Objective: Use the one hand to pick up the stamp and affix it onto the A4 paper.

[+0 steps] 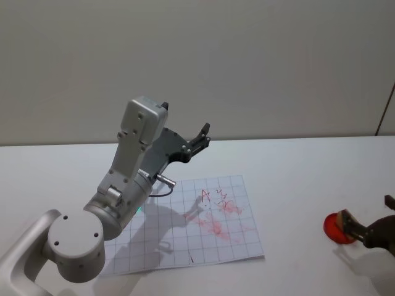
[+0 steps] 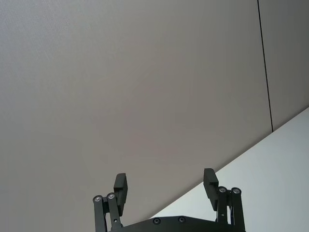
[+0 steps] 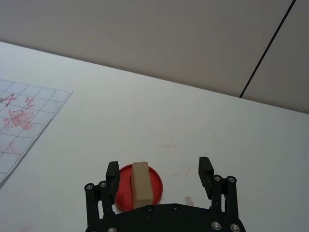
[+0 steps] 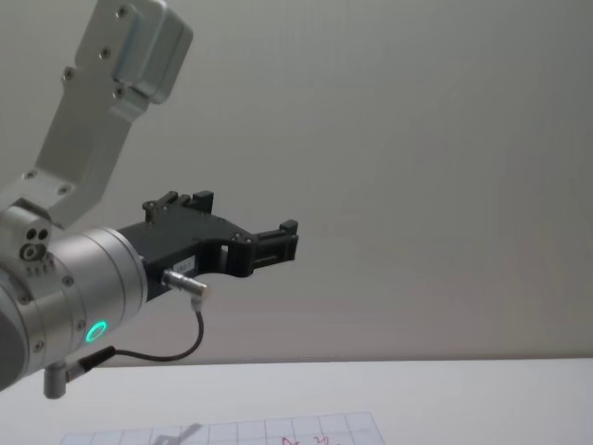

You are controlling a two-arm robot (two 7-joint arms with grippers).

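The stamp (image 3: 140, 186), a tan block, stands upright on a round red ink pad (image 3: 155, 186) on the white table. My right gripper (image 3: 159, 170) is open around it, and the block sits close to one finger without being clamped. From the head view that right gripper (image 1: 366, 209) reaches over the red pad (image 1: 333, 227) at the far right. The A4 paper (image 1: 203, 228), a blue-gridded sheet with red marks, lies mid-table; its corner (image 3: 24, 125) is also in the right wrist view. My left gripper (image 1: 200, 139) is open, raised high above the paper's far edge.
The big silver left arm (image 1: 123, 197) hangs over the paper's left half and shades it. In the chest view the left gripper (image 4: 278, 236) points at the grey wall, well above the paper (image 4: 232, 434). Faint red smudges (image 3: 169, 145) dot the table past the pad.
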